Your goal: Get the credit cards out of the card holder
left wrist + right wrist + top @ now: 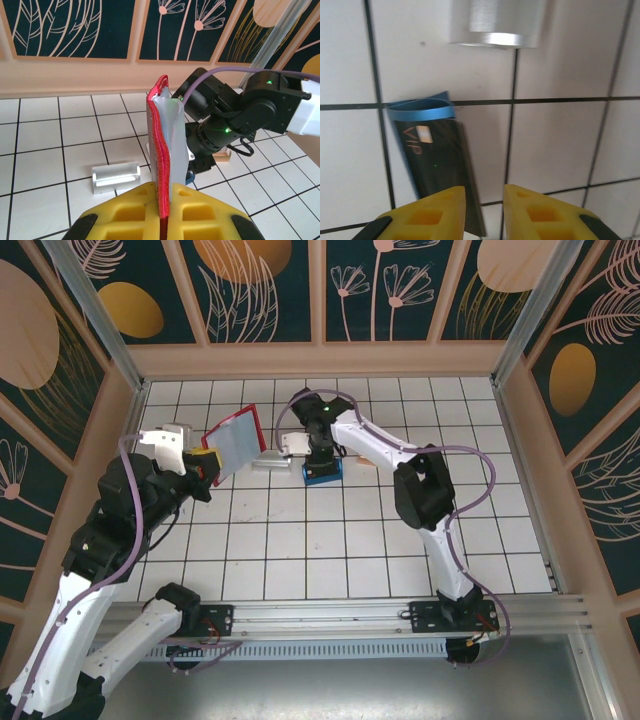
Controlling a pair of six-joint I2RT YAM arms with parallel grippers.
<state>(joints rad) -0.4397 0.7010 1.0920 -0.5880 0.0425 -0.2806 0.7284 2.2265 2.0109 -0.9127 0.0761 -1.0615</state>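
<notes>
So that its pockets are presumably reachable, the wallet stands upright, clamped at its lower edge by the left gripper. Right of the wallet, a dark card rests on a blue block beneath the right gripper, jaws parted.

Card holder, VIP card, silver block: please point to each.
Red card holder [157, 150], left wrist view, red cover edge.
Black VIP card [440, 165], right wrist view, dark face.
Silver block [495, 20], right wrist view, bright face.
</notes>
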